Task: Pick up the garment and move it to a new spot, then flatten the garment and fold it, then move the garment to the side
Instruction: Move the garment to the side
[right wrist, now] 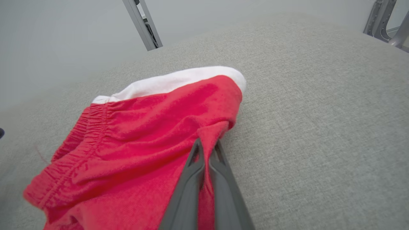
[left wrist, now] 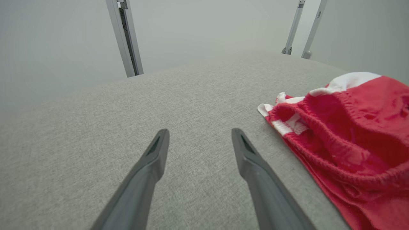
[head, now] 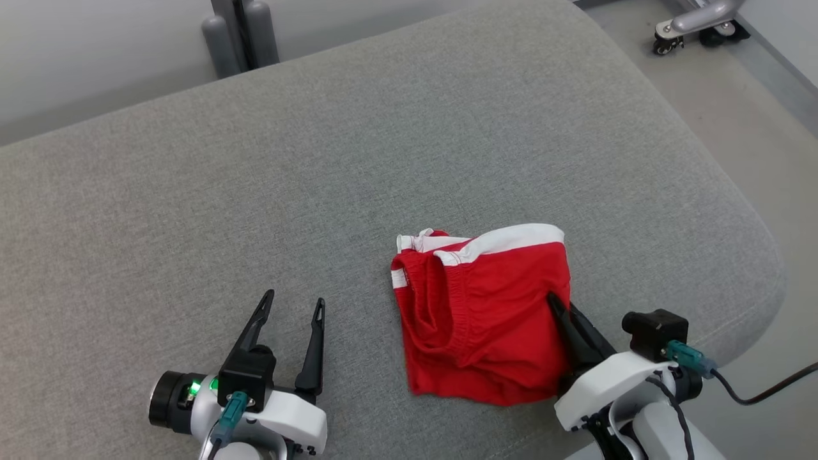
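Head view: one red cloth garment (head: pixel 486 313) with a white band along its far edge lies bunched on a wide grey woven-fabric cushion (head: pixel 319 160), toward the cushion's near right part. Two hands show. The left hand (head: pixel 294 298) hovers to the garment's left, apart from it, its two dark fingers spread wide and holding nothing. The right hand (head: pixel 555 301) is at the garment's right edge, its fingers clenched together on the red cloth. One wheeled metal frame (head: pixel 696 19) stands on the pale floor (head: pixel 735 115) beyond the cushion.

Left wrist view: the left hand (left wrist: pixel 199 132) hangs released over bare cushion (left wrist: pixel 127 105), with the garment (left wrist: pixel 351 134) off to its right. Three metal posts (left wrist: pixel 126 38) rise behind.

Right wrist view: the right hand (right wrist: pixel 208 143) pinches a raised fold at the garment's (right wrist: pixel 153 127) edge. The rest of the cloth lies on the cushion (right wrist: pixel 319 111).
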`<state>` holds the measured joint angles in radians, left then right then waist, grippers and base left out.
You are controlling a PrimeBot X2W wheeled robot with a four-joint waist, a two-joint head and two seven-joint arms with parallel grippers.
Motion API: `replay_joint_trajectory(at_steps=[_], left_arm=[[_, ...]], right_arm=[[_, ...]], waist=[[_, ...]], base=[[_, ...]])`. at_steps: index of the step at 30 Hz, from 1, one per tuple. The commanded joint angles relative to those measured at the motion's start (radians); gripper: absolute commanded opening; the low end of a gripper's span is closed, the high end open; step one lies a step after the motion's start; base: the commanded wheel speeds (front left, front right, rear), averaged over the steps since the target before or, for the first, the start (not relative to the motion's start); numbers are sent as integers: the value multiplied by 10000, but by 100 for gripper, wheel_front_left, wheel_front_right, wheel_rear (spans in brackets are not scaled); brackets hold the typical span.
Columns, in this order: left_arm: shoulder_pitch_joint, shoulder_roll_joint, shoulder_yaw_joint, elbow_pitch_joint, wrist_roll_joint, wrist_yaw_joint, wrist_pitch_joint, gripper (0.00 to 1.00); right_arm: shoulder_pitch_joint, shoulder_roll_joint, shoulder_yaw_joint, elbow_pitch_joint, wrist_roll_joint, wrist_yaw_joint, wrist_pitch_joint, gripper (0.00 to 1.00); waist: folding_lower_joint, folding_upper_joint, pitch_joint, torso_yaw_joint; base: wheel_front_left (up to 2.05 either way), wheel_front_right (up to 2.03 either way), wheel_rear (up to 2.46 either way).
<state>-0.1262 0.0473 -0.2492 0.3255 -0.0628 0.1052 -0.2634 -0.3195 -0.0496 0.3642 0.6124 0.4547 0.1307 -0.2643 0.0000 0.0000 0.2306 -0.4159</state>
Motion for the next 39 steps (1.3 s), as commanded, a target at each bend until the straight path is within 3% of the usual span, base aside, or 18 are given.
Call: replay_joint_trajectory(at_steps=[1,6,12,21,27,28,29,30,31,36,39], left_arm=[[-160,64,66,-32,102,-69,-17,100],[-257,102,190,-146,293,-91,-17,100],[-347,167,247,-296,437,-132,-17,100],[-541,277,211,-569,631,-76,-17,100],[-557,434,199,-704,661,-9,-17,100],[-548,457,197,-713,658,-6,-17,100],[-529,474,215,-715,648,20,-17,100],[-486,489,239,-718,622,29,-17,100],[-446,517,255,-725,600,39,-17,100],[-321,511,295,-698,513,108,-17,100],[-233,473,362,-701,439,181,-17,100]], right_arm=[[-257,-37,-163,12,-188,1,2,0],[-941,-138,-936,342,-1212,1,2,0],[-1847,-853,-2088,930,-2200,-1,1,0],[-3482,-2656,-4821,2913,-4051,-1,2,0],[-4177,-3245,-6459,3418,-5397,-1,2,0],[-4310,-3305,-6762,3471,-5609,-1,2,4],[-4396,-3337,-7027,3522,-5842,-1,2,30],[-4436,-3359,-7307,3632,-6112,-1,2,49],[-4487,-3347,-7556,3711,-6401,-1,4,100],[-4583,-3087,-8607,3351,-7604,-1,4,100],[-4502,-2639,-8717,2657,-7698,-1,2,100]], waist=[[0,0,274,152],[0,0,656,667],[0,0,980,1286],[0,0,1414,2421],[0,0,1639,2957],[0,0,1664,3009],[0,0,1664,3050],[0,0,1648,3078],[0,0,1635,3097],[0,0,1348,3171],[0,0,1074,3161]], base=[[0,0,0],[0,0,0],[0,0,0],[0,0,0],[0,0,0],[0,0,0],[0,0,0],[0,0,0],[0,0,0],[0,0,0],[0,0,0]])
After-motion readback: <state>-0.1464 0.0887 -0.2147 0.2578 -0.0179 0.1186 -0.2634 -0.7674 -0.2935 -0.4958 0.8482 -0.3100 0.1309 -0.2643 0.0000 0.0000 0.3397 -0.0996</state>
